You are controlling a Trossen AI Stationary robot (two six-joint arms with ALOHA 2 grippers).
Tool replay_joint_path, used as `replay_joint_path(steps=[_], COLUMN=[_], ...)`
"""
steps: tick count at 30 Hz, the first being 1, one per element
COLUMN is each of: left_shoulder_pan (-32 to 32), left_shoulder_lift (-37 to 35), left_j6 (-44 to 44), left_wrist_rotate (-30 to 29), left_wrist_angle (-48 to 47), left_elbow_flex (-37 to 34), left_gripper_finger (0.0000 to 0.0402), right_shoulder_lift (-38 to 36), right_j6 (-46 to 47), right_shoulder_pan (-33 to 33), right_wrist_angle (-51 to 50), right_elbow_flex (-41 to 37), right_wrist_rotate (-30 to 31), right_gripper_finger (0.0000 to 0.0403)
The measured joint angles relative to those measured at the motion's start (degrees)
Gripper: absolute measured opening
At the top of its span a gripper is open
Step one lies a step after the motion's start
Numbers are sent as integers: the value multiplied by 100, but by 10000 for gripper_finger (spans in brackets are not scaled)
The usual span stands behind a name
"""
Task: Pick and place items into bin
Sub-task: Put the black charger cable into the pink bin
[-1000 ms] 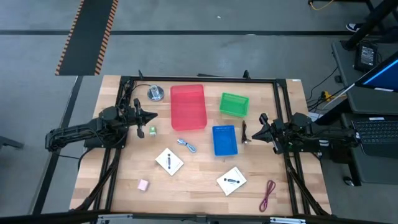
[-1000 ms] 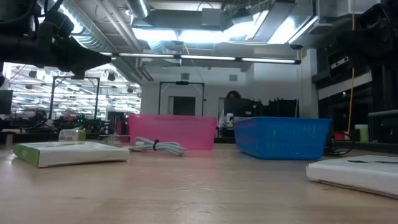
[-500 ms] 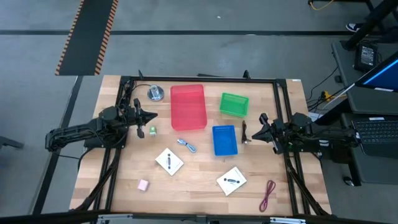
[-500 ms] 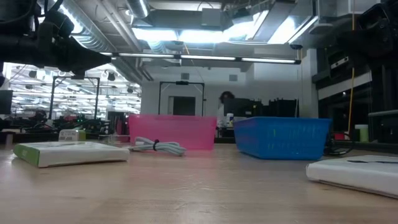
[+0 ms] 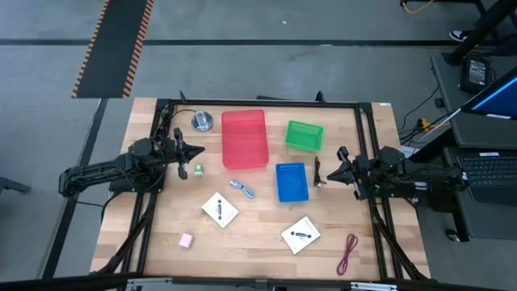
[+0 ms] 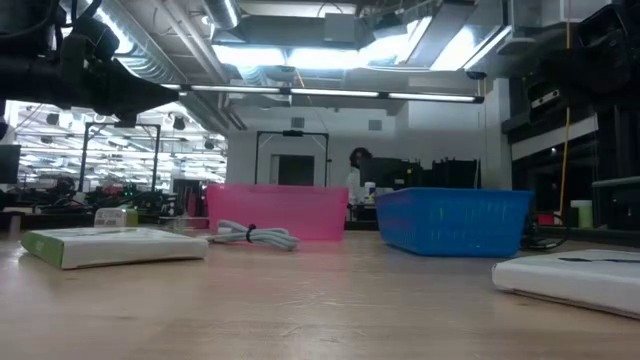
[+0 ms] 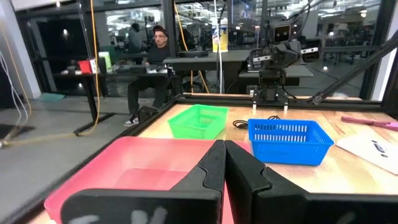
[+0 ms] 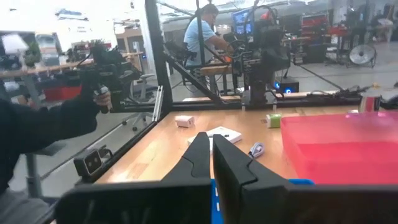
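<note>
1. The left gripper (image 7: 224, 163) has its fingers pressed together just left of the pink bin (image 7: 134, 175).
2. On the bench (image 7: 346, 173) beyond sit a green bin (image 7: 198, 121) and a blue bin (image 7: 288, 140).
3. A person (image 7: 151, 70) sits behind.

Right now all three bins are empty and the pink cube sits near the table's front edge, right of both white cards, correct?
Not quite: the high view shows the pink cube left of both white cards. The rest holds: the red bin, green bin and blue bin look empty.
</note>
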Motion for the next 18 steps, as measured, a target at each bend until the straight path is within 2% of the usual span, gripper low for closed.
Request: replay_joint_path(steps=[5, 11, 18], left_shoulder_pan=[-11, -6, -4], left_shoulder_lift=[0, 261, 1182], left_j6=[-138, -136, 231], left_wrist_rotate=[843, 772, 721], left_wrist_angle=[264, 272, 268], left_elbow_flex=[97, 397, 911], left_gripper_finger=[2, 2, 2], right_shoulder_lift=[13, 484, 1643], right_j6=[266, 251, 103], right_shoulder_pan=[-1, -2, -2], right_wrist_angle=[-1, -336, -349], right_elbow_flex=[0, 384, 1166], right_wrist_rotate=[369, 1101, 1562], right_gripper_finger=[0, 0, 0])
